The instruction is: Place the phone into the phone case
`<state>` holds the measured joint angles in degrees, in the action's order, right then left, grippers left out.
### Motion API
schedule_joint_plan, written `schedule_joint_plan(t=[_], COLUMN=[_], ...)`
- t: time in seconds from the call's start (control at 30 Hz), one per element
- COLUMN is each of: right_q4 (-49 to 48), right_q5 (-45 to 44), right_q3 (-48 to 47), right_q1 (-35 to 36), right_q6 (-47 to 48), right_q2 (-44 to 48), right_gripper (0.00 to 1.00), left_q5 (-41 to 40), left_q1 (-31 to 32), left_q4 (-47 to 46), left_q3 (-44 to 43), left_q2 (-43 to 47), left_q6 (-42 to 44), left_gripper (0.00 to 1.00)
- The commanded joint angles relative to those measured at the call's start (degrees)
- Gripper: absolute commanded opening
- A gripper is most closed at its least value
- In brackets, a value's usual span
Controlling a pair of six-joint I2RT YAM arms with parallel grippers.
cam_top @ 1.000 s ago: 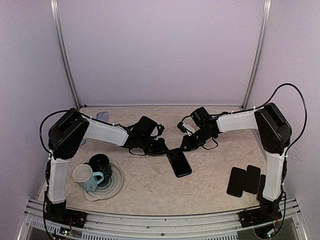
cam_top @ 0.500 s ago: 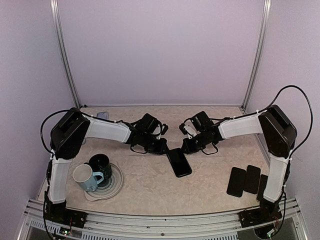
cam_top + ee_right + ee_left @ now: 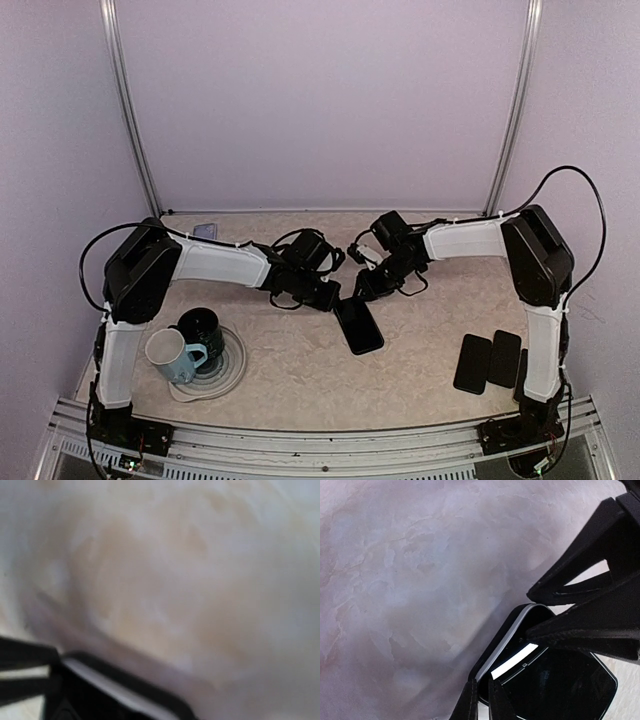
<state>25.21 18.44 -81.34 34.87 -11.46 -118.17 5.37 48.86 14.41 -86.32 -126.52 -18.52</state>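
The phone case (image 3: 501, 639) rim is pinched between the left gripper's (image 3: 481, 684) near-closed fingers — apparently steadied so the phone (image 3: 555, 680), just beyond them, can be seated; the right gripper is partly open.

Top view high, facing down at table (image 3: 300, 375); wrist views close, sharing phone (image 3: 560, 685) edge.

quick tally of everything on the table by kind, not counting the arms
mugs: 2 (pale mug, dark mug)
plate: 1
phone, centre: 1
black phone-shaped slabs, right: 2 clear; a possible third is hidden by the right arm
small flat item, back left: 1
total: 7
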Motion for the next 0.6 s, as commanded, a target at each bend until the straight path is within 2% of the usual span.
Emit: schedule_joint_plan(t=[0.0, 0.13, 0.23, 0.3, 0.37, 0.47, 0.57], right_q4=[0.78, 0.78, -0.33, -0.51, -0.47, -0.21, -0.63], right_q5=[5.50, 7.61, 7.29, 6.61, 5.38, 5.26, 7.77], right_q3=[-5.05, -7.83, -8.00, -8.49, -9.11, -9.85, -9.62], right_q1=[-1.72, -2.49, -3.02, -3.14, -3.14, -3.14, -3.14], right_q6=[1.00, 0.91, 0.44, 0.90, 1.92, 3.31, 4.90], right_q2=[-2.97, -4.14, -4.09, -4.90, -6.53, -8.50, -9.11], right_gripper=[0.30, 0.30, 0.38, 0.44, 0.46, 0.33, 0.19], left_q5=[3.15, 0.44, -3.22, -4.81, -5.15, -6.76, -6.20], left_q1=[3.96, 3.62, 3.46, 3.22, 3.02, 2.22, 1.05], left_q4=[11.17, 4.42, 0.65, -0.85, -2.01, -4.18, -7.31], left_q3=[7.72, 7.65, 5.00, 2.83, 1.32, 2.32, 7.50], left_q2=[-8.13, -2.48, 1.52, 2.94, 4.19, 6.91, 10.98], left_q6=[1.74, -0.41, -1.65, -1.75, -1.73, -3.12, -4.94], left_gripper=[0.08, 0.10, 0.18, 0.27, 0.32, 0.36, 0.36])
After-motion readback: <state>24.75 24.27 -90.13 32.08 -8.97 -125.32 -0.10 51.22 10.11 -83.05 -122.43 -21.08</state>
